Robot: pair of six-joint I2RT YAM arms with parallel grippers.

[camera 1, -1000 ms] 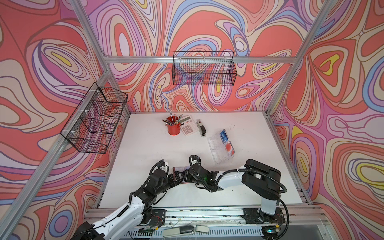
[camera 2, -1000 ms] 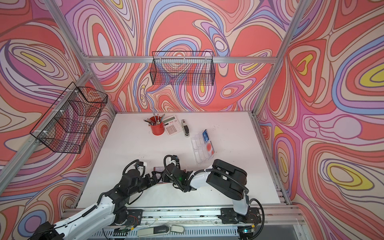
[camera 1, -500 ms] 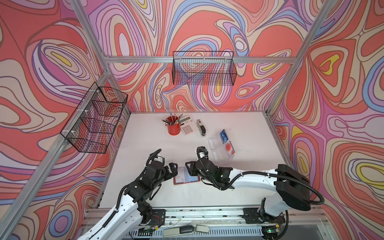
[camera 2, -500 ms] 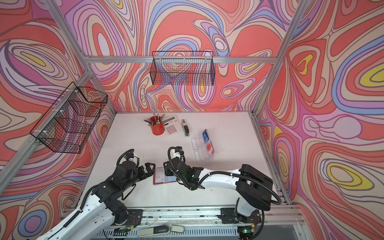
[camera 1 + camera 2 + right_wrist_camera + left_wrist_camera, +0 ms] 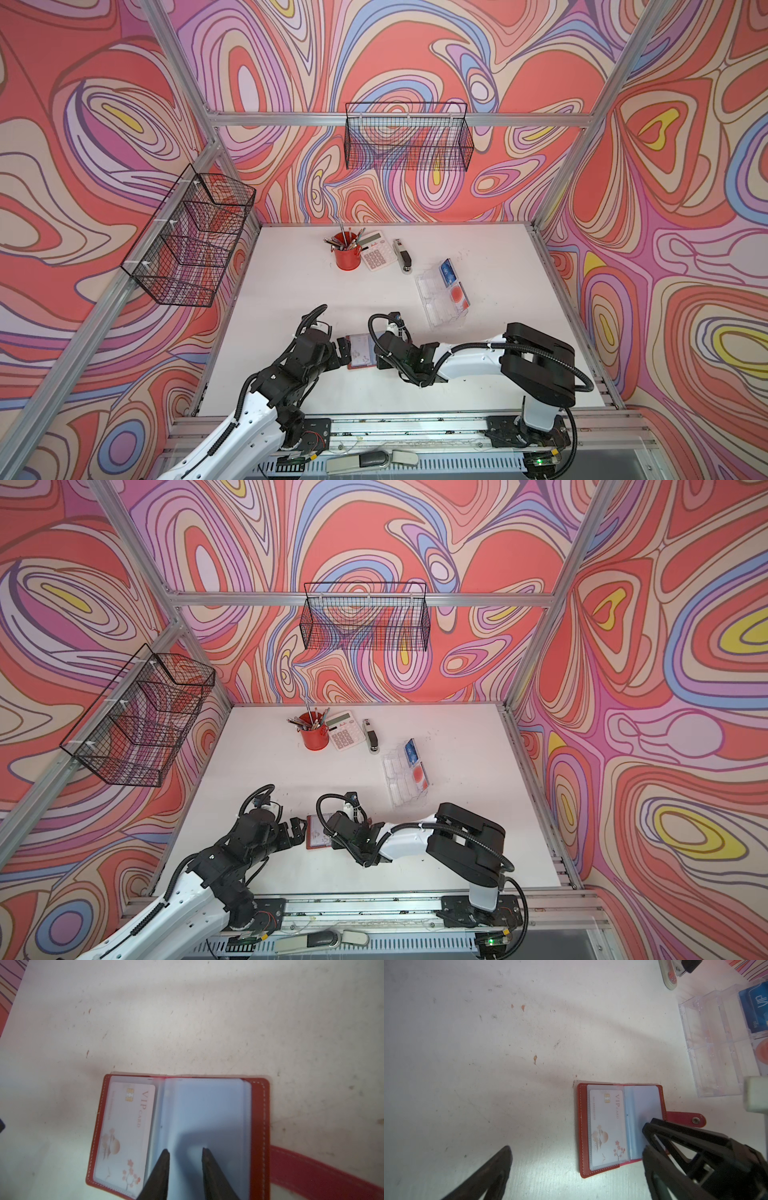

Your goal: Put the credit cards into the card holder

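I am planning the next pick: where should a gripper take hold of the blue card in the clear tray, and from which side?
Probably its upper edge, coming from above: the blue card seems to lean inside a compartment of the clear tray, whose walls close off its sides.

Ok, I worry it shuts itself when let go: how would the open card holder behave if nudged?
The card holder looks soft and thin, so it probably flexes rather than lifting flat. Its clear sleeves lie in a loose stack and would likely flop over unless pinned. Lying flat on the smooth table, it may slide.
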